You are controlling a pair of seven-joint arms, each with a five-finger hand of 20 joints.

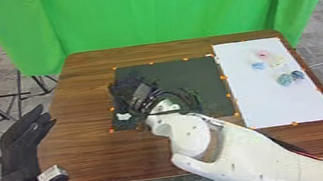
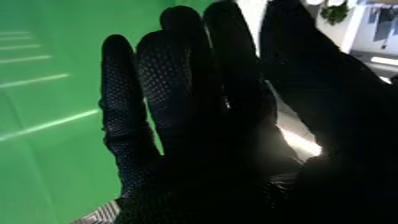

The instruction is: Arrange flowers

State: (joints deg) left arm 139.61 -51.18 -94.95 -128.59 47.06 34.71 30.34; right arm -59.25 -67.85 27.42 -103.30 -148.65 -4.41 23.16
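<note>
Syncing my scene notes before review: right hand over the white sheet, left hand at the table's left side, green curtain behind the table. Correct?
Not quite: the head view has the right hand over the dark mat, not the white sheet. Left hand and green curtain are as you say.
</note>
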